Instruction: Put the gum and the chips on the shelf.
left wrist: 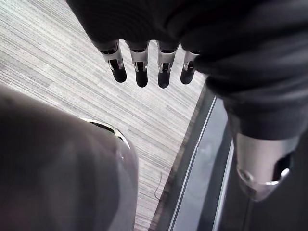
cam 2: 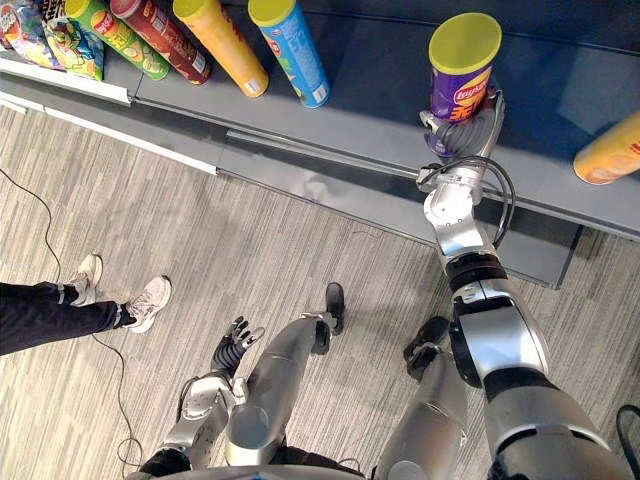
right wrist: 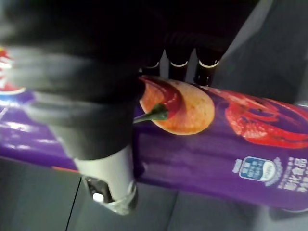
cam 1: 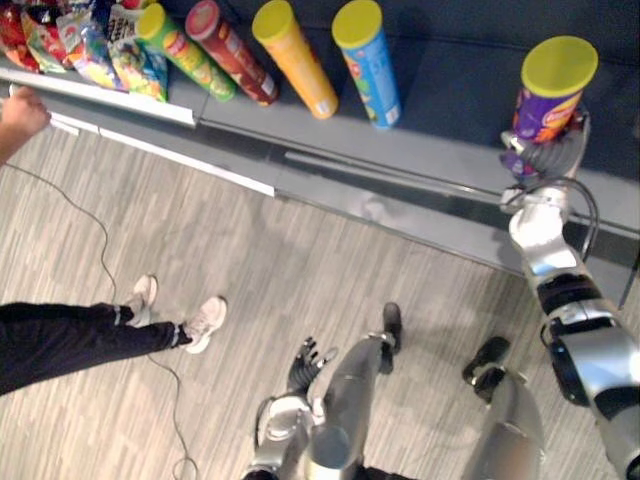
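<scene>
Left robot hand [cam 1: 305, 362]: low, over the floor [cam 1: 300, 250], well away from the shelf. Its fingers [left wrist: 141, 72] are straight and fully spread, and it holds nothing.
Right robot hand [cam 2: 463, 135]: raised to the shelf. Its fingers [right wrist: 208, 60] are curled round the far side of the purple chips can and its thumb lies on the near side, so the can is clasped at its lower part.
Purple chips can [cam 2: 462, 75]: upright with a yellow lid on top, over the dark grey shelf board in the right robot hand. The hand hides its base, so I cannot tell whether it rests on the board.
Shelf [cam 1: 450, 90]: dark grey, running across the far side of the scene.
Row to the left of the purple can: a blue can [cam 1: 367, 62], an orange can [cam 1: 295, 58], a red can [cam 1: 232, 52] and a green can [cam 1: 185, 50], side by side on the shelf, with snack bags [cam 1: 90, 45] at the far left.
Right of the purple can: another orange can [cam 2: 610, 150] on the shelf, well apart from it.
Person: dark trouser legs [cam 1: 60, 340] and pale shoes on the floor at the left, with a hand [cam 1: 20, 112] near the shelf edge.
</scene>
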You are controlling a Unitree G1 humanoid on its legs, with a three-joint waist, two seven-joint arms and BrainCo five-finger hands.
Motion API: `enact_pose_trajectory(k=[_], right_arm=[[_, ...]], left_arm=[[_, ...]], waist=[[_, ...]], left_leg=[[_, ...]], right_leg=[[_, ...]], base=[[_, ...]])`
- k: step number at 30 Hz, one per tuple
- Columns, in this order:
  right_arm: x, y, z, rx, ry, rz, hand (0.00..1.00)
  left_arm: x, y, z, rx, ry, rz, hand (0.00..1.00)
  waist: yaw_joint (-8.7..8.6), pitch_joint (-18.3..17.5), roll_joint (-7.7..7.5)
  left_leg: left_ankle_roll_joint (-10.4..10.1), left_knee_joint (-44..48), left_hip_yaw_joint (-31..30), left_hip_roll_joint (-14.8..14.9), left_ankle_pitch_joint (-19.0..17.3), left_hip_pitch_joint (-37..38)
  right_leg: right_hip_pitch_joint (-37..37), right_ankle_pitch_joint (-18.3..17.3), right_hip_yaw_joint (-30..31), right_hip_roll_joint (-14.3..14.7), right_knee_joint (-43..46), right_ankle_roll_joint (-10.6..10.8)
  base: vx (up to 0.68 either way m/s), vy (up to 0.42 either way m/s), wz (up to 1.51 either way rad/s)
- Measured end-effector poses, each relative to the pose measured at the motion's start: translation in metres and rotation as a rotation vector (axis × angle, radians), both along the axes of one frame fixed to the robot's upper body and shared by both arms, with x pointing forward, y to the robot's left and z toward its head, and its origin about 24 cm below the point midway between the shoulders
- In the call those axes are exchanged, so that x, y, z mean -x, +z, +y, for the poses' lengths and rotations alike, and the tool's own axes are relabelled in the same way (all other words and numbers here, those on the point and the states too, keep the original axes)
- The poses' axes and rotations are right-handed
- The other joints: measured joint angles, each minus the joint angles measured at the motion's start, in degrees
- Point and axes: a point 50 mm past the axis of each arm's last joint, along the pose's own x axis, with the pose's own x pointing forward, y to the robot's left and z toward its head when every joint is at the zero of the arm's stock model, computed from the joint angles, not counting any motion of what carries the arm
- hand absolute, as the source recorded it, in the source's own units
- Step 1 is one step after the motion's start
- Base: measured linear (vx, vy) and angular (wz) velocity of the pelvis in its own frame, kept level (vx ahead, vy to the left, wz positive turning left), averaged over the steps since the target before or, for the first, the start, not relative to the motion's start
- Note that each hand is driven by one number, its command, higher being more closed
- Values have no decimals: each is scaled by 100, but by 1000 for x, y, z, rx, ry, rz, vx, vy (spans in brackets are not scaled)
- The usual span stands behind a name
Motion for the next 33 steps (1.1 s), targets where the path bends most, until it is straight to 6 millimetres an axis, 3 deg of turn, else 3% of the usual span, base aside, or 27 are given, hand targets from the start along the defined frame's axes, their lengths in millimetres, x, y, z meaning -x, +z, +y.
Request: enact_pose_trajectory(k=[13, 14, 29, 33], right_arm=[[-2, 4, 9, -20, 21, -19, 100], [-2, 5, 10, -21, 22, -21, 0], [-5, -1, 14, -42, 68, 27, 0], [-5, -14, 13, -55, 66, 65, 0]], left_arm=[[-2, 2, -1, 9, 10, -10, 0], [-2, 3, -1, 11, 12, -10, 0], [-2, 2, 1, 13, 40, 0, 0], [-2, 1, 2, 15, 51, 7, 0]], waist=[[64, 0, 0], [64, 0, -1], [50, 4, -7], [28, 10, -15]], left_leg=[[-5, 315, -6, 147, -146, -161], [-6, 325, -8, 152, -148, -171], [-26, 503, 66, 336, -240, -142], [-27, 521, 122, 386, -265, -56]], right_leg=[[-114, -103, 20, 76, 168, -42], [-126, -110, 20, 77, 182, -44], [-125, -168, 86, 205, 247, -70], [-77, -167, 141, 251, 240, -70]], base=[[28, -49, -3], [26, -56, -1], [23, -44, -5], [22, -32, -8]])
